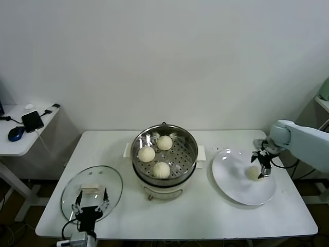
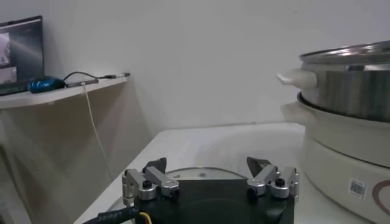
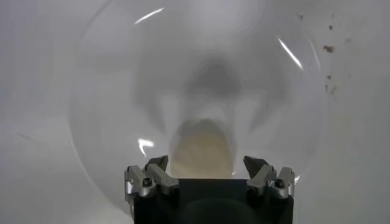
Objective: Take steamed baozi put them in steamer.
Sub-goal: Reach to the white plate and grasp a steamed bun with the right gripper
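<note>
The steel steamer (image 1: 140,167) stands mid-table on its white base and holds three cream baozi (image 1: 146,154) (image 1: 164,142) (image 1: 161,169) on the perforated tray. A fourth baozi (image 1: 253,173) lies on the white plate (image 1: 231,180) at the right. My right gripper (image 1: 262,165) is just above that baozi, jaws open on either side of it; in the right wrist view the baozi (image 3: 201,149) sits between the open fingertips (image 3: 159,163). My left gripper (image 1: 91,203) is open and empty at the front left, over the glass lid (image 1: 110,182).
The steamer's side (image 2: 347,115) stands close beside the left gripper (image 2: 207,165) in the left wrist view. A side desk (image 1: 20,141) with a phone and mouse stands at the far left. A white wall runs behind the table.
</note>
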Robot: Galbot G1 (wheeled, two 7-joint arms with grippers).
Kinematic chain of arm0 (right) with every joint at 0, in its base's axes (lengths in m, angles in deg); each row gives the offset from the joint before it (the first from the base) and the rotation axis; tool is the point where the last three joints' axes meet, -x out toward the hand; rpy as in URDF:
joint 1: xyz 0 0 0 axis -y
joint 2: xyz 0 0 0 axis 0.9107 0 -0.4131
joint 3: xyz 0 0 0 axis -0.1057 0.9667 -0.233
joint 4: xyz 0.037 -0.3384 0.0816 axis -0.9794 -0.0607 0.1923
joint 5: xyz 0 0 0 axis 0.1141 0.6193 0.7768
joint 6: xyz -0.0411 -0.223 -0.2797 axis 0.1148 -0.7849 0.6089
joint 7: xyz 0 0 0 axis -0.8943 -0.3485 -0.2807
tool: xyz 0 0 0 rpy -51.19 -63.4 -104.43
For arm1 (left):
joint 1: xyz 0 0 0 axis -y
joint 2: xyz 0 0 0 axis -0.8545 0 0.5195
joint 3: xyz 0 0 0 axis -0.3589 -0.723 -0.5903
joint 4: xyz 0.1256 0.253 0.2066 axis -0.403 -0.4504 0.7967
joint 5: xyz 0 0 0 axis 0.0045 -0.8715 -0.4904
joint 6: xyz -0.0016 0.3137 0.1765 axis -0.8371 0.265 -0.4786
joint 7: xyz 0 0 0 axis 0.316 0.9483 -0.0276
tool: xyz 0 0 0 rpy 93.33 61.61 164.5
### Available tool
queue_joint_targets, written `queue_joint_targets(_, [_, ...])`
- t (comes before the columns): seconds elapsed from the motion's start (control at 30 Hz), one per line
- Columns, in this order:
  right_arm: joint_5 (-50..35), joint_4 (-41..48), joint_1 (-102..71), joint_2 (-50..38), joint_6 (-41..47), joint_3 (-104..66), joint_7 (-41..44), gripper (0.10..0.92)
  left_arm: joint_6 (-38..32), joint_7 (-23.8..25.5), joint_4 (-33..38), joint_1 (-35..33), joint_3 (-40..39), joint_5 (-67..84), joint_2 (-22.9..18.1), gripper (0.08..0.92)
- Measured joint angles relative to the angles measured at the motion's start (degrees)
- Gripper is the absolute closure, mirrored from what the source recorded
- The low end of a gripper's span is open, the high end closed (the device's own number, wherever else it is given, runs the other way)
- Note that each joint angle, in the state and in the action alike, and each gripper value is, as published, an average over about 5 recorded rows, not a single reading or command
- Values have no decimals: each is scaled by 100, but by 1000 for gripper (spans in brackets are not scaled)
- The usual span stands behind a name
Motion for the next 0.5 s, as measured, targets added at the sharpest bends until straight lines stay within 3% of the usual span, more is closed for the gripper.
queue_joint_targets(0.27, [146, 98, -188, 13, 55, -144, -66, 207, -16, 2, -20, 8, -42, -21, 0, 177])
queue_joint_targets(0.5, [229, 124, -285, 28, 83, -281, -137, 319, -19, -9, -16, -3, -40, -33, 8, 177])
